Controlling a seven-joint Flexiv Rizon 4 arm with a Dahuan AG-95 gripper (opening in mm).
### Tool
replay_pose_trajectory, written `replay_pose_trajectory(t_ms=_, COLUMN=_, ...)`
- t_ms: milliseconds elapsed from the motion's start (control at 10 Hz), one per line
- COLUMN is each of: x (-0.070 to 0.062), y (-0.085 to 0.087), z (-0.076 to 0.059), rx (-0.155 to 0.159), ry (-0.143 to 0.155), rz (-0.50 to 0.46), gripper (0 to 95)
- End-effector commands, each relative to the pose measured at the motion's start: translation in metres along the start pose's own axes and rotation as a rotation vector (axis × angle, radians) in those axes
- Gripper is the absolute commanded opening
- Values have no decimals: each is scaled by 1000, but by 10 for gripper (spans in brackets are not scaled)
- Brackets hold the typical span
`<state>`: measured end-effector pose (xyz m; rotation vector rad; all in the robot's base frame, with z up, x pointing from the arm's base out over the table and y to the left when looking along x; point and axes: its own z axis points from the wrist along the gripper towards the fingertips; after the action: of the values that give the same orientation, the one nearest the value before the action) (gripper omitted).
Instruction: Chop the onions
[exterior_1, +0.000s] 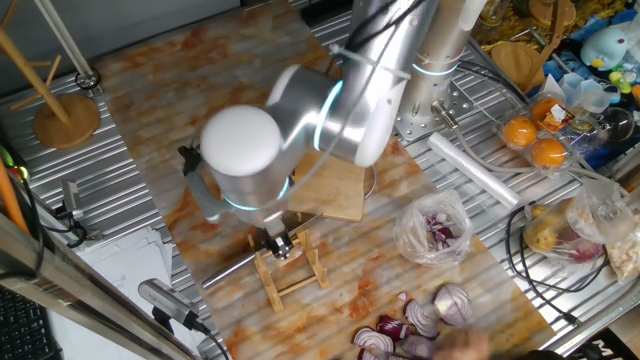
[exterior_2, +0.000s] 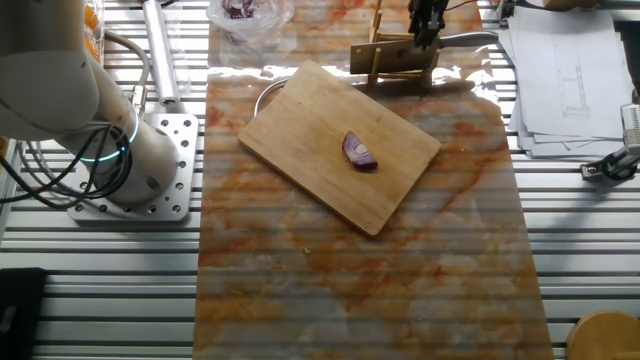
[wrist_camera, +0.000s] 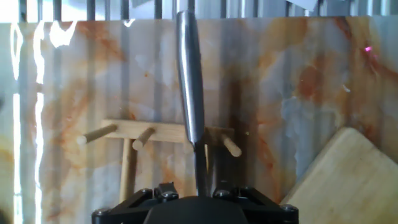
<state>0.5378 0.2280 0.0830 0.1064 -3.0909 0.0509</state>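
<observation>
A small red-purple onion wedge (exterior_2: 360, 152) lies on the wooden cutting board (exterior_2: 330, 140). In one fixed view the arm hides the wedge and only part of the board (exterior_1: 340, 190) shows. My gripper (exterior_2: 424, 32) is down at the wooden knife rack (exterior_2: 395, 58), over a knife with a steel handle (exterior_2: 468, 40). In the hand view the handle (wrist_camera: 189, 81) runs straight away from the hand across the rack (wrist_camera: 155, 132). The hand's own body hides the fingers, so their grip does not show. The gripper also shows in one fixed view (exterior_1: 279, 244).
A clear bag of purple onion pieces (exterior_1: 435, 230) and loose onion halves (exterior_1: 425, 318) lie to the right. A box of oranges (exterior_1: 535, 140) is at the back. A wooden stand (exterior_1: 65, 115) and papers (exterior_2: 560, 70) are off the mat. The arm's base (exterior_2: 130, 165) is beside the board.
</observation>
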Motion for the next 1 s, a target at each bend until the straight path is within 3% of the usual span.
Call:
replay_pose_trajectory(t_ms=100, x=3, y=-2, z=10, rx=30, ry=-12, rz=-25, gripper=380)
replay_pose_trajectory(t_ms=400, x=9, y=-9, z=21, rx=36, ry=-33, rz=-44, gripper=380)
replay_pose_trajectory(t_ms=800, x=5, y=-8, z=30, rx=40, ry=-40, rz=-36, gripper=380)
replay_pose_trajectory(t_ms=900, x=5, y=-8, z=32, rx=42, ry=-41, rz=-37, gripper=190)
replay_pose_trajectory(t_ms=1000, x=3, y=-8, z=33, rx=43, ry=-42, rz=-37, gripper=190)
